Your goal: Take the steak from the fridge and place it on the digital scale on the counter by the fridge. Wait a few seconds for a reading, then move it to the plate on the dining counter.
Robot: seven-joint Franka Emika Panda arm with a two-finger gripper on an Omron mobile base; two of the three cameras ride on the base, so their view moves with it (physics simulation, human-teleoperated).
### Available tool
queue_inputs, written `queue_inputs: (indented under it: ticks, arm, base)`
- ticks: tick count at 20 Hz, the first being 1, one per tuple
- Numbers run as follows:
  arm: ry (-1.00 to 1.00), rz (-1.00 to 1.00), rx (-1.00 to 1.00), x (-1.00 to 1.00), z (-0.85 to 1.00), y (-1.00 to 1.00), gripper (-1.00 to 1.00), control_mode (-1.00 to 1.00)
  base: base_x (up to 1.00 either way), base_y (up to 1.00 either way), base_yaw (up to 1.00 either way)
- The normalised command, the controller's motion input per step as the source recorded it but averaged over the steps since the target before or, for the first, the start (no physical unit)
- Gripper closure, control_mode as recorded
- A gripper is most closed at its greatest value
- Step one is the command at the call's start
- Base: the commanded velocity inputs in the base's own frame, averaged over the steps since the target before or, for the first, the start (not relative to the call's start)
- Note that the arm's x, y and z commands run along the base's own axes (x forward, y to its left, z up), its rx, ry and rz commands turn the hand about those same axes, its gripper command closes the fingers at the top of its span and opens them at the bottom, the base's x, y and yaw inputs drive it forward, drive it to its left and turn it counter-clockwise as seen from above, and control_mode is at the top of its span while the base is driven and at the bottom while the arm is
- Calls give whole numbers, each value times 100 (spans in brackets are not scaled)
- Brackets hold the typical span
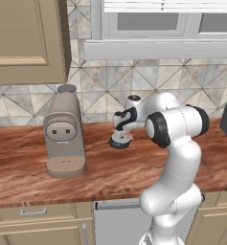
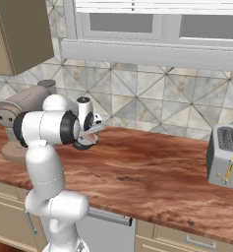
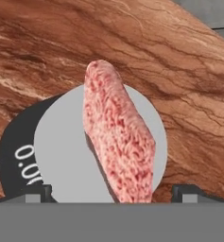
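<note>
Steak [image 3: 117, 137] lies across the digital scale [image 3: 61, 156] in the hand view, its near end cut off below. Gripper [image 3: 111, 191] released, fingertips [image 3: 38, 191] spread either side. Scale's readout is partly cropped; counter [image 3: 179, 71] beyond.

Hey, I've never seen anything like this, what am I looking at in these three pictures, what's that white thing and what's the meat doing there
The white thing is a robot arm in a computer-drawn kitchen. Two pictures come from cameras riding behind it, one to its left and one to its right. The third comes from a camera on its hand, looking down.

The arm's gripper, a two-finger claw, hangs over a wood-grain counter. Its fingers stand wide open and hold nothing.

Below it sits a small round digital scale with a steak lying on its grey top. The hand view shows both close up.

Also on the counter are a beige coffee machine at the left and a toaster at the right.
</note>
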Motion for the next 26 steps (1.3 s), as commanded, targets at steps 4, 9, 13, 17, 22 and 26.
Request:
queue_inputs:
  ticks: [4, 9, 13, 17, 22, 26]
  arm:
    - [4, -1, 0, 13, -18, 2, -100, -100]
    - [4, -1, -1, 16, -14, 3, -100, -100]
    - [3, -1, -1, 16, -12, 4, -100, -100]
    - [4, -1, -1, 14, -12, 5, -100, -100]
    - [4, -1, -1, 10, -14, 7, 100, -100]
    - [1, -2, -2, 2, -12, 10, 100, -100]
  base:
    - [0, 0, 0]
    - [0, 0, 0]
    - [0, 0, 0]
    - [0, 0, 0]
    - [0, 0, 0]
    - [0, 0, 0]
